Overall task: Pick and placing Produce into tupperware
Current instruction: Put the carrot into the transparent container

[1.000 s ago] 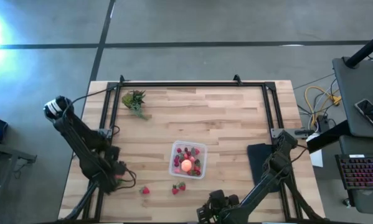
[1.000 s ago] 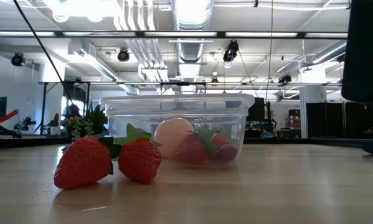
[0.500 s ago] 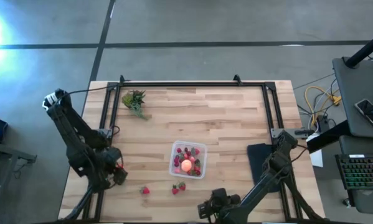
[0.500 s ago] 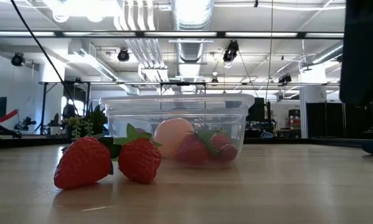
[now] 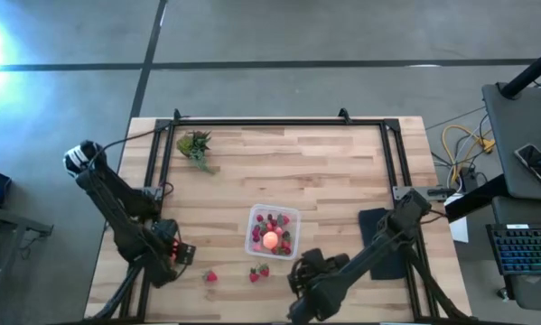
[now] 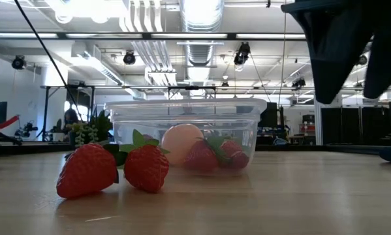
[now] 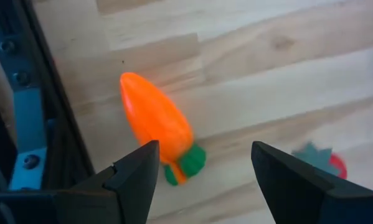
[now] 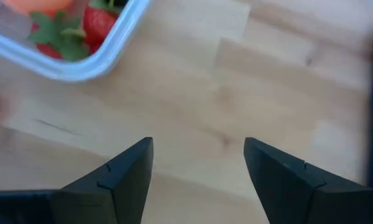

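Observation:
The clear tupperware [image 5: 249,236] stands mid-table with several strawberries and a round orange-pink fruit [image 5: 271,239] inside. Three strawberries lie on the wood near it: one [image 5: 211,276] alone and a pair [image 5: 258,273] closer to the container. My left gripper [image 5: 178,255] hangs open, pointing down over an orange carrot [image 7: 155,121] with a green top that lies flat on the table. Nothing sits between its fingers [image 7: 133,171]. My right gripper [image 5: 299,271] stands open above bare wood by the tupperware's near right corner [image 8: 93,65].
A green leafy clump [image 5: 195,146] lies at the far left. A flat black pad [image 5: 377,236] lies right of the container. A black frame rail [image 7: 24,118] runs close beside the carrot. Bare wood stretches across the far half of the table.
My left gripper has rolled about a quarter turn around its own pointing line and risen a little, staying open. My right gripper has moved from the near edge toward the tupperware and now shows at the low view's top right, still open.

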{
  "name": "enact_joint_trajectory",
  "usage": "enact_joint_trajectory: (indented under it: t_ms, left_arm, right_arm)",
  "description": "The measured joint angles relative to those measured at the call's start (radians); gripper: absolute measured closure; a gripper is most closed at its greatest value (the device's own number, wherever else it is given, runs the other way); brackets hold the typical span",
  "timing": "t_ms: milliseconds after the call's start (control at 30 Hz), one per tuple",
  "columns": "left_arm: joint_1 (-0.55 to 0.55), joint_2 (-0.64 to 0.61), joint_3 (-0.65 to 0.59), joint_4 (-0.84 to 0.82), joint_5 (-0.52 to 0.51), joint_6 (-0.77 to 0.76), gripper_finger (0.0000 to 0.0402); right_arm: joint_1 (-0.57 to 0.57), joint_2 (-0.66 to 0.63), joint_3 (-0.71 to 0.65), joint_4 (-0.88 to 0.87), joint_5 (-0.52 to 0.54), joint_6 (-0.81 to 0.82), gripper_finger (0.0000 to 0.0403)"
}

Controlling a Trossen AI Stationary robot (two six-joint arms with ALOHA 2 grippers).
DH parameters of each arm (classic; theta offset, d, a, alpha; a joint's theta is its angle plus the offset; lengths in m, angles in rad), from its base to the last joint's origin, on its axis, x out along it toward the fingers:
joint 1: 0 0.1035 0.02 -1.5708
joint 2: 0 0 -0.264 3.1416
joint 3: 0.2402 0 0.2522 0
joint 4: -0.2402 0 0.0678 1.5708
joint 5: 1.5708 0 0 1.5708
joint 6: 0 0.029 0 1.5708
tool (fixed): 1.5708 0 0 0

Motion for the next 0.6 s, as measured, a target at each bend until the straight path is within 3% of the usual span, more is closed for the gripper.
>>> enact_joint_trajectory:
  t_ms: [200, 600]
  left_arm:
    - [0.080, 0.052, 0.000, -0.011, -0.002, -0.004, 0.0162]
    - [0.081, 0.140, -0.005, -0.090, 0.142, -0.056, 0.0162]
  right_arm:
    - [-0.039, -0.072, -0.063, -0.006, 0.025, -0.146, 0.0158]
    - [-0.048, -0.150, -0.159, 0.003, 0.006, -0.320, 0.0158]
